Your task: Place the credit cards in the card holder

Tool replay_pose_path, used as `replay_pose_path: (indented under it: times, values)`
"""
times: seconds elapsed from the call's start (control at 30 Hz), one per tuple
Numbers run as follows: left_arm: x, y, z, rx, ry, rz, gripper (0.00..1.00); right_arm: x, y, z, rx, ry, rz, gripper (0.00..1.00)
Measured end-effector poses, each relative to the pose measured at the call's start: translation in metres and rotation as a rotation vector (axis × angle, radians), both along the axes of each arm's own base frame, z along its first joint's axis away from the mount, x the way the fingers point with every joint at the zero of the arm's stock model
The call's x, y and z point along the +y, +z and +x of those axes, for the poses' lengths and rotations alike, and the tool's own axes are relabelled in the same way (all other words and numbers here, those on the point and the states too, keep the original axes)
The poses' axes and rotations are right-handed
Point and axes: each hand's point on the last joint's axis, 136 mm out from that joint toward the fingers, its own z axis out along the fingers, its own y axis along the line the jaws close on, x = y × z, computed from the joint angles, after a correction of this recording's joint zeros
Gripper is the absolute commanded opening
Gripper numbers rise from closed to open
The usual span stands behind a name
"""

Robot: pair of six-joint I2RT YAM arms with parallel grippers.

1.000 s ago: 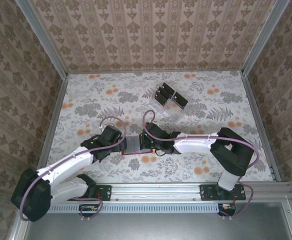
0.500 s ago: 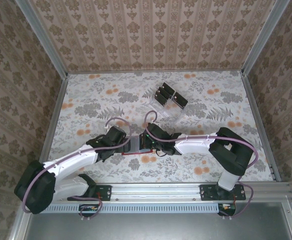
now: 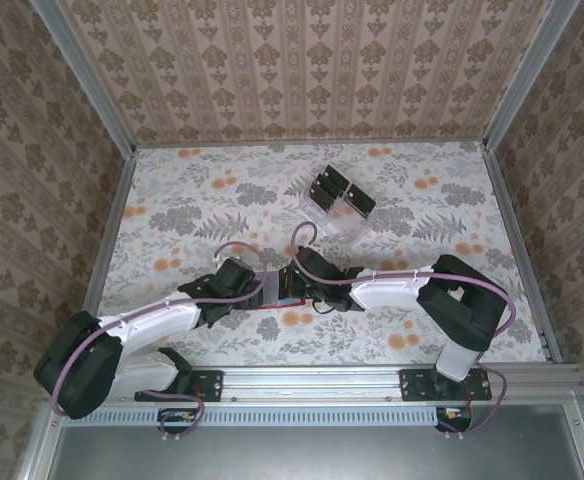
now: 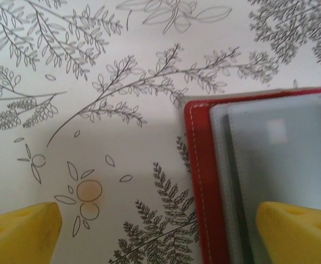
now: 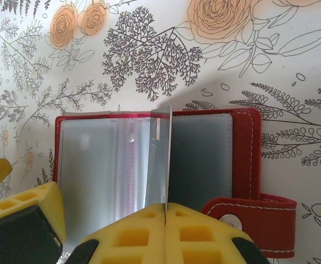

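Card holder [image 5: 243, 159] lies open on table [image 3: 422, 200], between my grippers. Right gripper [image 5: 166, 212] closed, pinching upright pocket leaf [image 5: 159, 159] at holder centre. Left gripper [image 4: 158, 231] fully spread, empty, straddling holder's left edge.

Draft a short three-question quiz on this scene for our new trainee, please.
1. True or false: the left tool is open.
2. The right tool is shut on: A a black card; B a pocket leaf of the card holder; C nothing.
3. Where do the credit cards lie?
Key: 1 true; 2 B; 3 in the clear tray, far from both tools.
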Motion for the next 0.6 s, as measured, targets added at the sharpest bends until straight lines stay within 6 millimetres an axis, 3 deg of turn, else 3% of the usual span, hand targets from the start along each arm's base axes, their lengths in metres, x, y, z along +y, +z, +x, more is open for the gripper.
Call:
replay_pose_path:
  times: [0.6]
  values:
    - [0.0079,-0.0061,0.0019,0.013,0.103,0.004,1.0,0.0015,0.0027,0.0028,-0.001,0.003,0.024,0.0]
